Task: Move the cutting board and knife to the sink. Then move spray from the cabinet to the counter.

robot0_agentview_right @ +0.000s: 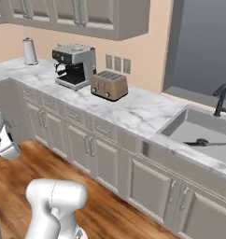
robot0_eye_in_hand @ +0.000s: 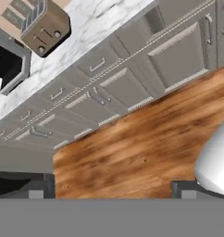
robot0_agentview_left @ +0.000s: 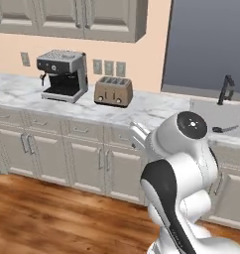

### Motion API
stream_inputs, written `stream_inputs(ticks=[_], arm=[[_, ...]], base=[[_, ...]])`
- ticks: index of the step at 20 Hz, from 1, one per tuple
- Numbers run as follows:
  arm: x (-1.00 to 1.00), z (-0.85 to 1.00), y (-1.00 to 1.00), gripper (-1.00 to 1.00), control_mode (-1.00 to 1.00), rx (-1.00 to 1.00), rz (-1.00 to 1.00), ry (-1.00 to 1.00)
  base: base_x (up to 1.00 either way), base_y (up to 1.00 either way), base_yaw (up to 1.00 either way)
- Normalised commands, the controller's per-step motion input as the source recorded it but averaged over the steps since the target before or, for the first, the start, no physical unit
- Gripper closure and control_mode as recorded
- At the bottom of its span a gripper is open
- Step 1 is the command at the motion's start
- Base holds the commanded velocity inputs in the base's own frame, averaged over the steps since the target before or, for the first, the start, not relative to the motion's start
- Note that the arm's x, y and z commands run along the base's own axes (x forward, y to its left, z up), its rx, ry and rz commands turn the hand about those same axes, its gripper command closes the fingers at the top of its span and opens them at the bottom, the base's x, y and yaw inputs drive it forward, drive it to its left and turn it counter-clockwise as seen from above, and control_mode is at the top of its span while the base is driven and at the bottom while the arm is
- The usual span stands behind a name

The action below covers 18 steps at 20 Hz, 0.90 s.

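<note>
Your gripper point(robot0_eye_in_hand: 109, 190) is released, jaws wide apart and holding nothing, pointed down at the wood floor in front of the base cabinets. The knife point(robot0_agentview_right: 206, 142) already lies in the sink point(robot0_agentview_right: 180, 123), near the black faucet point(robot0_agentview_right: 221, 100). I cannot make out the cutting board, so check it before you go on. If it is in the basin too, the spray is next: turn toward the wall cabinet point(robot0_agentview_left: 112, 20) above the surface point(robot0_agentview_right: 138, 109). Lift the arm high first, clear of the toaster point(robot0_agentview_left: 113, 91) and coffee machine point(robot0_agentview_left: 63, 75).
</note>
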Motion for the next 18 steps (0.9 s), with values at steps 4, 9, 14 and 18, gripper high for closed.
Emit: stream_inputs(ticks=[4, 9, 14, 18], arm=[[0.0, 0.0, 0.0, -1.0, 1.0, 0.0, 0.0, 0.0], [0.0, 0.0, 0.0, -1.0, 1.0, 0.0, 0.0, 0.0], [0.0, 0.0, 0.0, -1.0, 1.0, 0.0, 0.0, 0.0], [0.0, 0.0, 0.0, -1.0, 1.0, 0.0, 0.0, 0.0]], base=[[-0.27, 1.0, 0.68], [-0.11, 0.99, 0.67], [0.04, 0.61, 0.58], [0.54, 0.26, 0.54]])
